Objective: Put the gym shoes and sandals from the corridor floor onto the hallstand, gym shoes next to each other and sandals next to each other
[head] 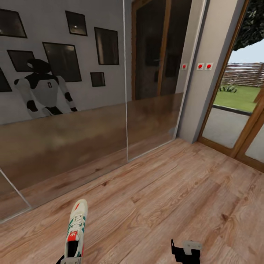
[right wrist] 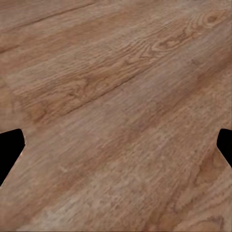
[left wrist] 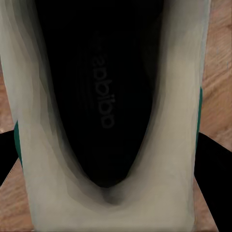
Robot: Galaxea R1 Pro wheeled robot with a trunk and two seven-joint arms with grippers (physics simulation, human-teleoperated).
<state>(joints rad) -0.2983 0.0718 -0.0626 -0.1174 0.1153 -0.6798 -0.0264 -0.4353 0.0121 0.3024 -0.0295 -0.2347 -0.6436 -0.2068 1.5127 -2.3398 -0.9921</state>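
White gym shoe (head: 75,229) in left pincer (left wrist: 116,159)

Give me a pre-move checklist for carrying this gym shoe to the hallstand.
1. Left gripper on the gym shoe: ok; the left wrist view has a dark finger at each side of the heel opening.
2. Grip firmness: cannot tell; contact points are hidden.
3. Shoe off the corridor floor: cannot tell from these angles.
4. Right gripper free: ok; its fingers are spread with bare planks between.
5. Hallstand located: not ok; ahead are a mirrored wall and a glass door.
6. Path ahead: ok; nothing lies on the visible planks.
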